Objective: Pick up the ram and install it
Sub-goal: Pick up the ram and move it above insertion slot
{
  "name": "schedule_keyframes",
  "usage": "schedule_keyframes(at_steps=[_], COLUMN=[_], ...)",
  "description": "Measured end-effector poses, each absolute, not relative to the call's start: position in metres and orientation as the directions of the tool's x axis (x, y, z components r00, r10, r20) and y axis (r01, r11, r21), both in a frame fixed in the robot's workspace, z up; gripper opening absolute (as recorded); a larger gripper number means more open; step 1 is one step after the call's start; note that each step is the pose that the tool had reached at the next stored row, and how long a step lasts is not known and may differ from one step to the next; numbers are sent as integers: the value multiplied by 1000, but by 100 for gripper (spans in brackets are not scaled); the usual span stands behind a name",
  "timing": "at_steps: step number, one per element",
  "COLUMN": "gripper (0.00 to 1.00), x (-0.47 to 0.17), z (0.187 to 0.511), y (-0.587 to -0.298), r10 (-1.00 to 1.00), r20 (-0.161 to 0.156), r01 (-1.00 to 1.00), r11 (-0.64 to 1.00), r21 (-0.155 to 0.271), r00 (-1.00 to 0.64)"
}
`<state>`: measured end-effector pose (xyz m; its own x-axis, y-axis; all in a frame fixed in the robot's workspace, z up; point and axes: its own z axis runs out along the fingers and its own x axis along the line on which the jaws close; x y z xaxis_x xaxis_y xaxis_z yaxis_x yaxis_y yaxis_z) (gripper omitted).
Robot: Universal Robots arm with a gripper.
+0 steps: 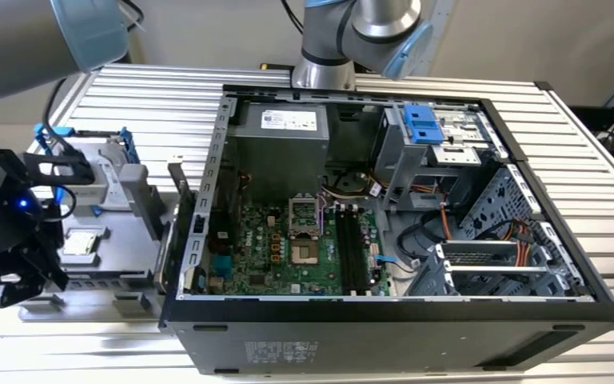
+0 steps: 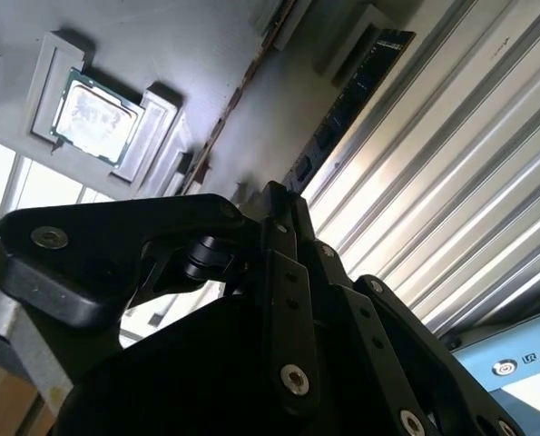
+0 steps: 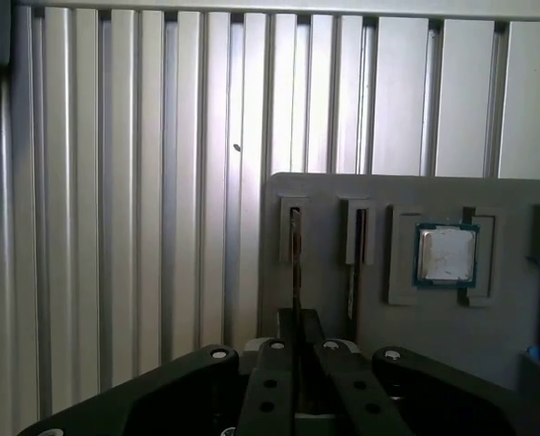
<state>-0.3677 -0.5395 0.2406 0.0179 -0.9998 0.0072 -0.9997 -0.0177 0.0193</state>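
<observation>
The pincer [image 3: 297,320] looks squeezed together on the ram [image 3: 294,247], which is held thin edge down just above 1 slot of the gray tray [image 3: 333,195] on the table [image 1: 147,88]. I think the way to do this well is to hold it firm and keep it straight in line with the slot, with no twist (a thin board like this can bend). The slot walls are just below the ram, and a 2nd slot [image 3: 358,238] and the square chip [image 3: 446,254] sit just beside it, so there is little room sideways but plenty above the tray, over toward the open computer case [image 1: 392,316].
</observation>
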Motion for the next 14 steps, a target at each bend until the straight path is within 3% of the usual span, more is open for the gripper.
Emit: schedule_keyframes(at_steps=[14], gripper=[0], x=[-368], z=[255], y=[-539], r10=[-1000], r20=[7], r01=[-1000], r11=[-18], r21=[19], r00=[18])
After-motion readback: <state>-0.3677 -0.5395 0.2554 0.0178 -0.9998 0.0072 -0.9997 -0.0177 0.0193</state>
